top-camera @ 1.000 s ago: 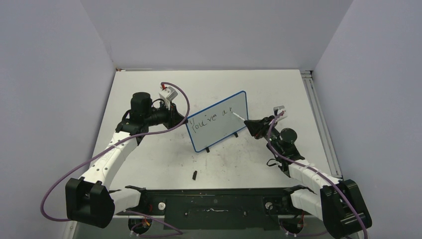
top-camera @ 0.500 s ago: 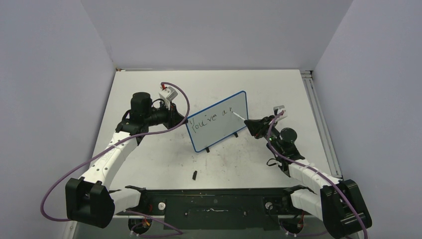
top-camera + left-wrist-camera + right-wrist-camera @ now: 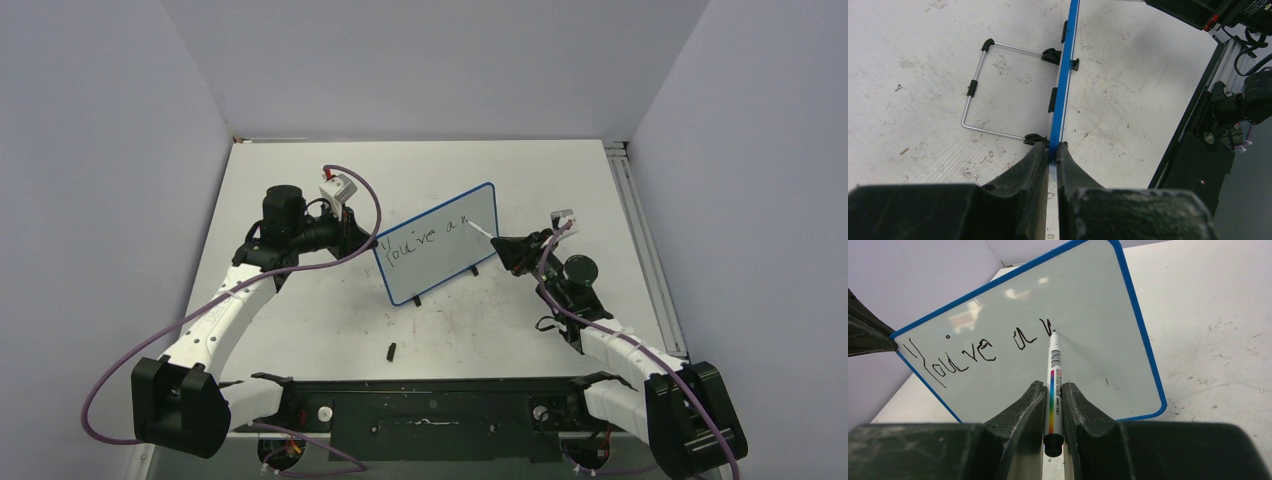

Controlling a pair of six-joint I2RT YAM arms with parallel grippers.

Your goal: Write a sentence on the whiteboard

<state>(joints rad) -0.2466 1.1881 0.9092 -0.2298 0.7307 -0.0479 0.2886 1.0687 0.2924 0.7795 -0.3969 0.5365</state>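
Whiteboard (image 3: 450, 262): standing mid-frame, left edge clamped by left gripper (image 3: 1051, 147). Sentence (image 3: 979, 351): "You've a", unfinished. Marker (image 3: 1054, 365): pinched in right gripper (image 3: 1053, 387), tip on board. Advise light, even strokes.

Marker (image 3: 1054, 367) tip on the whiteboard (image 3: 1093, 310)

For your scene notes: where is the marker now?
Right wrist view: the marker is clamped in the right gripper, tip on the whiteboard at the end of the sentence.

White table (image 3: 450, 165) bears the whiteboard (image 3: 440, 255) and a black bit (image 3: 391, 351).
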